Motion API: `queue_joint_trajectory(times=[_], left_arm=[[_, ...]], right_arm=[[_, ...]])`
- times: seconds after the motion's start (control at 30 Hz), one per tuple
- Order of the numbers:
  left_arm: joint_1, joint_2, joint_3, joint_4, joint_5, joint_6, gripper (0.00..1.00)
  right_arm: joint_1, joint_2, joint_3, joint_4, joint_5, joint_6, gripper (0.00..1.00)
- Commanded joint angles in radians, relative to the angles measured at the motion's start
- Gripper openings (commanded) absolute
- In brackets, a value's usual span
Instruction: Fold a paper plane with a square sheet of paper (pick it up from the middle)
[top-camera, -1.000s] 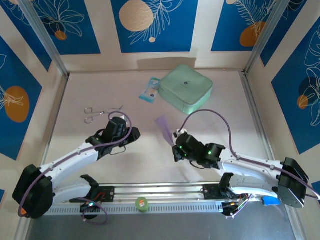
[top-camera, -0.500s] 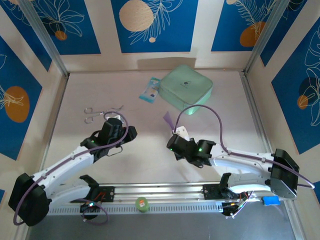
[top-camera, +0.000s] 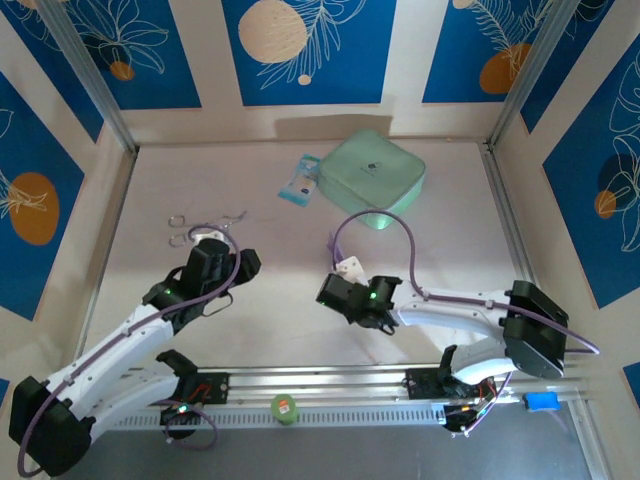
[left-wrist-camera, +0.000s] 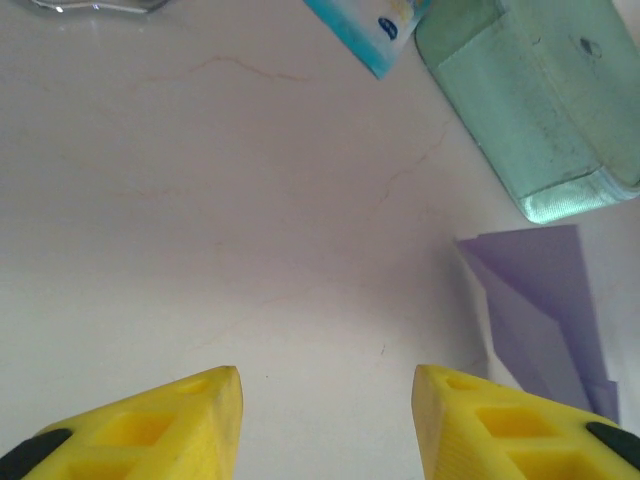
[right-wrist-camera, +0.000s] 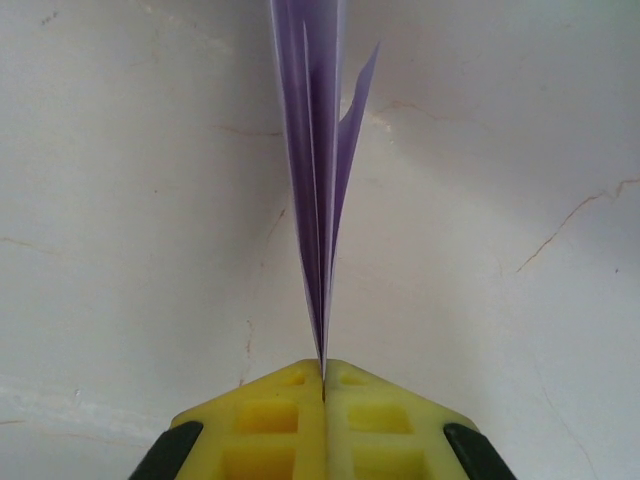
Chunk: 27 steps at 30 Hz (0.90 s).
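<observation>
Pinching the plane (right-wrist-camera: 313, 180) by its folded spine, the right claw (right-wrist-camera: 323, 372) is clamped fully closed on it, mid-table. Paper's feather-light, floppy and crushes easily, so I'd grab the thick centre fold. Left claw (left-wrist-camera: 325, 388) hangs half open, holding nothing. Farther back: scissors (top-camera: 182, 220), and packet (top-camera: 299, 180) right against the case (top-camera: 375, 175), nothing blocking.

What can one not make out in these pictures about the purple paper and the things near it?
Folded paper, right wrist view: seen edge-on in the shut right tool, far end cut off by the top edge, so its outline is unclear.
Folded paper, left wrist view: lower end hidden behind a finger of the open left tool.
Packet, left wrist view: cropped by the top edge, print blurred.
</observation>
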Motion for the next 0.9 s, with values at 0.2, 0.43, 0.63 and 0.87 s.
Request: queue_joint_trajectory(times=[0.2, 0.43, 0.63, 0.87], left_arm=[[0.017, -0.038, -0.008, -0.071, -0.057, 0.021, 0.49], [0.02, -0.078, -0.007, -0.12, -0.066, 0.015, 0.49], [0.023, -0.138, -0.031, -0.155, -0.083, 0.021, 0.49], [0.024, -0.109, -0.037, -0.119, -0.052, 0.008, 0.49]], right_arm=[[0.065, 0.227, 0.117, -0.016, -0.105, -0.089, 0.05], [0.091, 0.32, 0.147, 0.04, -0.195, -0.119, 0.07], [0.088, 0.323, 0.146, 0.082, -0.24, -0.141, 0.11], [0.078, 0.241, 0.11, 0.139, -0.286, -0.135, 0.29]])
